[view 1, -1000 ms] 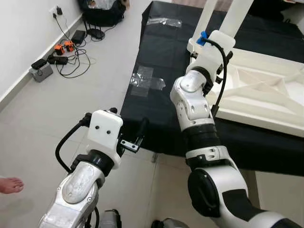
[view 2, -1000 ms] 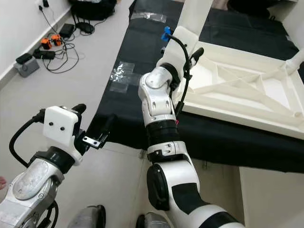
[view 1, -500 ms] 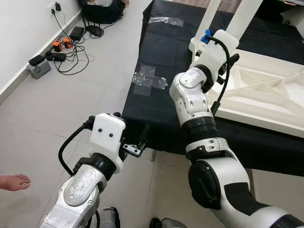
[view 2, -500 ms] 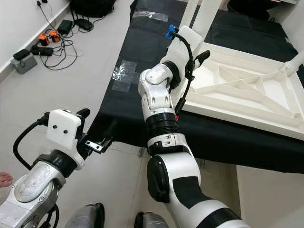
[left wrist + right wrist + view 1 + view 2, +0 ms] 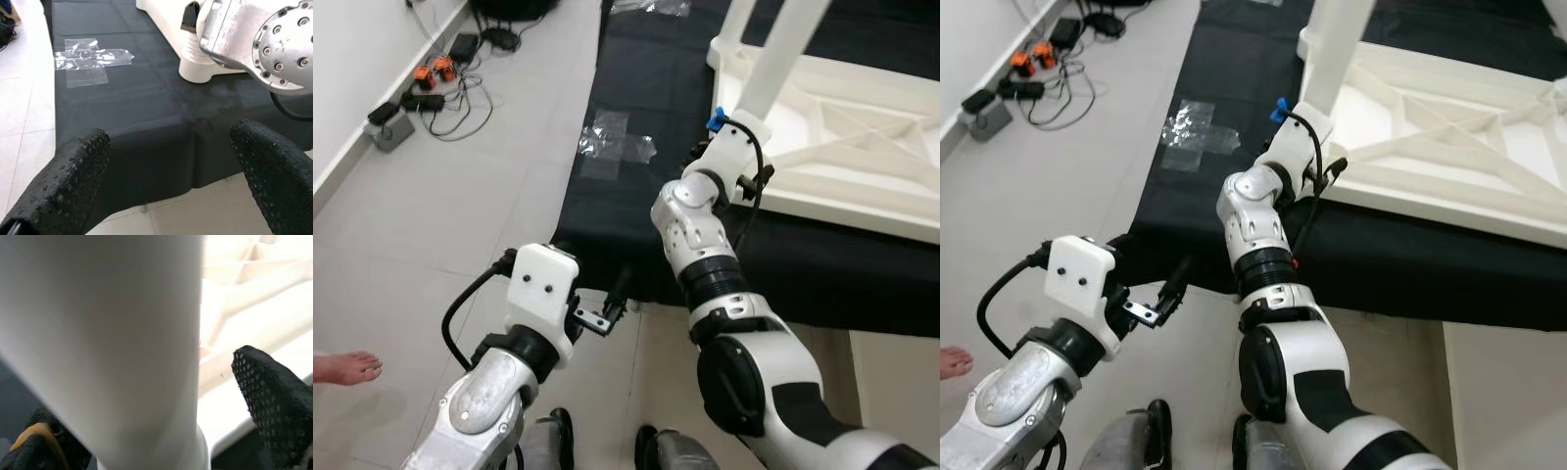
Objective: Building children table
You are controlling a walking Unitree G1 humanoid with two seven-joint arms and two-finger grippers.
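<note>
White children's table [image 5: 862, 147] lies upside down on a black cloth [image 5: 646, 108] spread over a raised table. Right gripper [image 5: 146, 431] stands at the near corner, its fingers [image 5: 269, 391] spread either side of the upright table leg [image 5: 778, 59], contact unclear. Left gripper [image 5: 171, 166] hovers wide apart and empty near the cloth's front edge. Clear tape [image 5: 88, 56] is stuck on the cloth. Cables [image 5: 440, 83] lie by the wall.

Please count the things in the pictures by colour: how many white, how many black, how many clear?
White: at least 3, the upturned table top and the table legs standing on its corners.
Black: 1, the black cloth under them.
Clear: 2, the tape patches on the cloth.
Total: at least 6.
</note>
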